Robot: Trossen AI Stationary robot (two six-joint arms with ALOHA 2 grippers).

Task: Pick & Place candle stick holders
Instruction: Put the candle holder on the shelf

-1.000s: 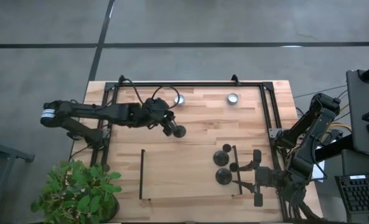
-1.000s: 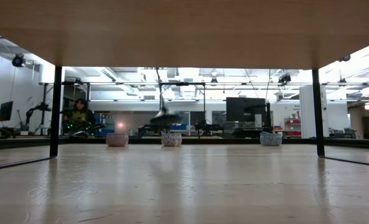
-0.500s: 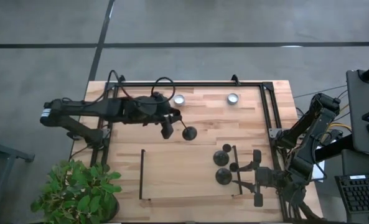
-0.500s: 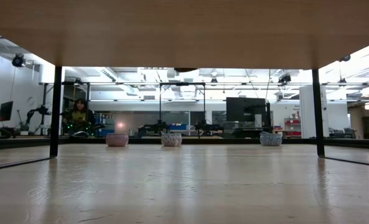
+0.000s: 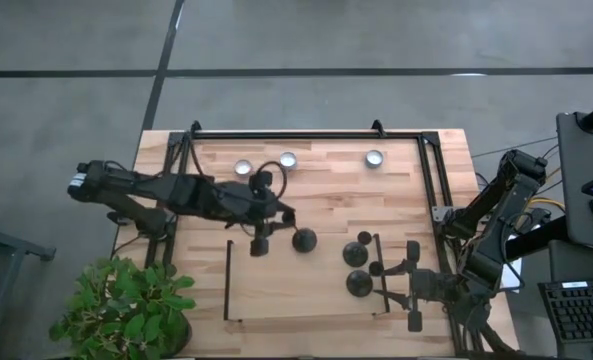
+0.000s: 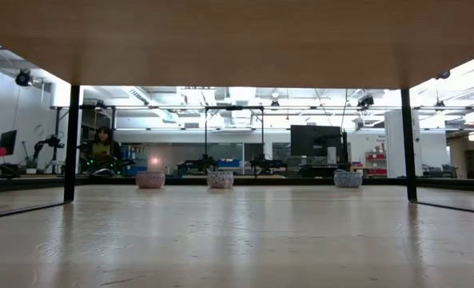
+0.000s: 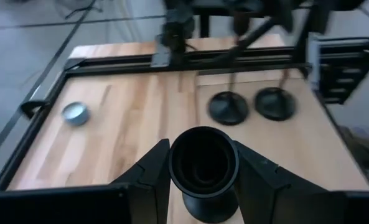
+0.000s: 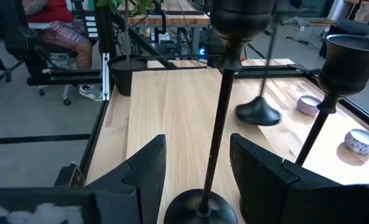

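Three black candle stick holders with disc bases, thin stems and cup tops. My left gripper (image 5: 274,230) (image 7: 203,163) is at mid-table, shut on one holder (image 5: 303,240), which also shows far off in the right wrist view (image 8: 259,112). Two holders (image 5: 358,283) (image 5: 355,255) stand upright on their bases at the near right. My right gripper (image 5: 408,283) waits there, open. Its fingers (image 8: 147,168) stand apart on either side of one holder's stem (image 8: 220,124). The other holder's cup (image 8: 349,56) is beside it. My left gripper pinches the holder's cup (image 7: 203,163) between its two fingers, one on each side. The cup's mouth faces the wrist camera. The holder is tilted, its disc base (image 5: 303,240) toward the table's right. Whether the base touches the table, I cannot tell.
Three silver tealights (image 5: 243,168) (image 5: 288,160) (image 5: 374,157) sit along the far edge. Black frame rails (image 5: 306,133) border the table, and short black bars (image 5: 226,280) (image 5: 378,275) lie on it. A plant (image 5: 126,305) stands at the near left corner. A seated person (image 8: 53,31) is beyond the table.
My left gripper has carried the holder from near the far tealights toward the table's right edge, then toward its near edge. It has stayed shut on the holder. A tealight that the arm covered now shows.
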